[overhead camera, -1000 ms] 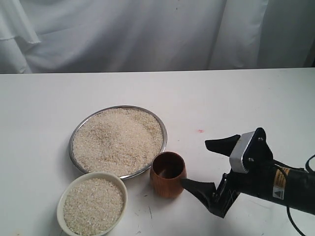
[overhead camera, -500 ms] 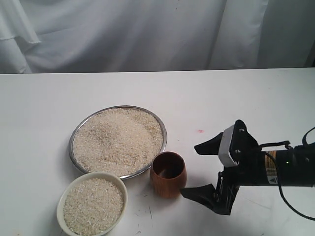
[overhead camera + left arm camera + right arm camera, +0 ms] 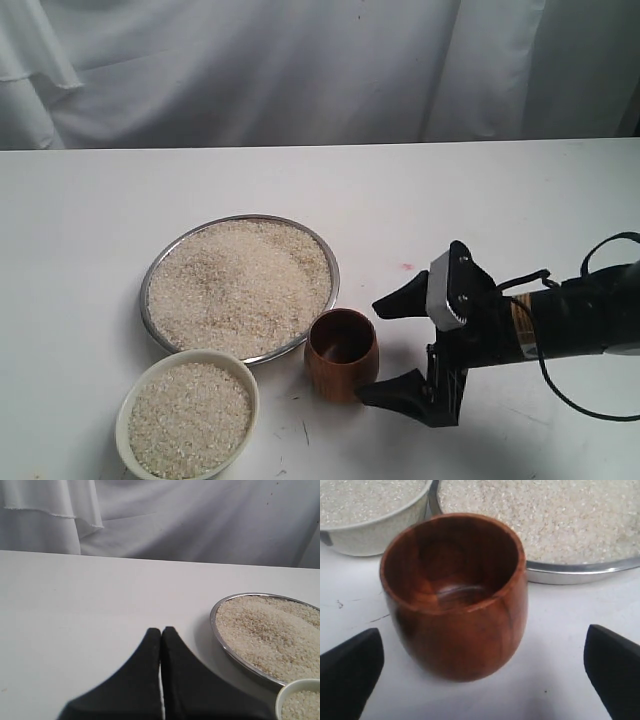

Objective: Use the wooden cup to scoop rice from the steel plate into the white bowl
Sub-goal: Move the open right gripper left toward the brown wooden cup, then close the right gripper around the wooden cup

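Nearest, the small cream-white bowl (image 3: 188, 355) stands on the white table (image 3: 100, 200), already well filled with off-white rice grains (image 3: 190, 418).

Just beyond it, the reddish-brown barrel-shaped wooden cup (image 3: 341, 355) stands upright and empty, just beside the rim of the wide, shiny steel plate (image 3: 144, 295).

The right gripper (image 3: 372, 352) lies low at the cup, jaws spread wide. One finger is on either side, and no contact is evident.

The plate behind carries a full bed of rice.

The left gripper (image 3: 161, 631) hangs over bare table beside the plate, jaws pressed together on nothing.

Assessment: the step in hand is the approach to grasp the cup. Next move: advance until the fingers flank the cup's belly, then close squarely without tipping it.
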Controlling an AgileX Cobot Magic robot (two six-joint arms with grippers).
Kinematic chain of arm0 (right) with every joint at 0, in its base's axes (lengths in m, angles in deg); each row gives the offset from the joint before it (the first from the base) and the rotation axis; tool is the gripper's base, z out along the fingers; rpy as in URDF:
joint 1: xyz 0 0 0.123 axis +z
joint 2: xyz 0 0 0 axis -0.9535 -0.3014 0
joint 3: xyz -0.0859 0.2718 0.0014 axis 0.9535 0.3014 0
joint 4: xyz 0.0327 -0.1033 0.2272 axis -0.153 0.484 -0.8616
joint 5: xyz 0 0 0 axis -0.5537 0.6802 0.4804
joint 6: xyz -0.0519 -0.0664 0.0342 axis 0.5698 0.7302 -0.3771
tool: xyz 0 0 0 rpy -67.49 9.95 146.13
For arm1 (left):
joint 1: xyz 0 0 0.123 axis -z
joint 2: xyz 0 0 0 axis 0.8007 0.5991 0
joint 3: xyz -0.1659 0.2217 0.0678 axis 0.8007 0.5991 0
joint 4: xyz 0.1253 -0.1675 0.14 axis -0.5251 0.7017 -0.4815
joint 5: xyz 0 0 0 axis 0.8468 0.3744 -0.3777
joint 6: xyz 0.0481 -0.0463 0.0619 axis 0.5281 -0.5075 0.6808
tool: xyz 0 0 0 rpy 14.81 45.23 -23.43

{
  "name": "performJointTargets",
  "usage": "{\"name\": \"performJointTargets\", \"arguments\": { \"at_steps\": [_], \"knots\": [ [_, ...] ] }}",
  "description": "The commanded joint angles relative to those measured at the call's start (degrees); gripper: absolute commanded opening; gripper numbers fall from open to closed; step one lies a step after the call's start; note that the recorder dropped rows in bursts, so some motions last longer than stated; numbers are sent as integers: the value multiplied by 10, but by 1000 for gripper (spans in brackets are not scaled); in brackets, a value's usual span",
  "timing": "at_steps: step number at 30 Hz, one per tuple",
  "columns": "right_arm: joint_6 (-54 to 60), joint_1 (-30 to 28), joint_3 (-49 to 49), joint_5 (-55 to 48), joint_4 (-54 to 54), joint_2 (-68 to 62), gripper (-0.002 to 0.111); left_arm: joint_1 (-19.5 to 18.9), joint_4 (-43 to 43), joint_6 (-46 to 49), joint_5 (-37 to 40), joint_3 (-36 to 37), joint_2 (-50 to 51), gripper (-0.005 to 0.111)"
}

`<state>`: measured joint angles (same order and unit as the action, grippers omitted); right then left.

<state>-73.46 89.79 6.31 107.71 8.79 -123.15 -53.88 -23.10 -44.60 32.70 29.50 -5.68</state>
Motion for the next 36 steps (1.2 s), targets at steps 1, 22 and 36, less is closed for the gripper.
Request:
{"name": "performJointTargets", "arguments": {
  "at_steps": [1, 22, 36],
  "knots": [
    [-1, 14, -29, 13, 35, 0, 105, 1, 0, -2, -4, 3, -3, 0],
    [-58, 34, -92, 49, 40, -66, 104, 1, 0, -2, -4, 3, -3, 0],
    [-74, 31, -105, 73, 40, -92, 32, 1, 0, -2, -4, 3, -3, 0]
  ]
}}
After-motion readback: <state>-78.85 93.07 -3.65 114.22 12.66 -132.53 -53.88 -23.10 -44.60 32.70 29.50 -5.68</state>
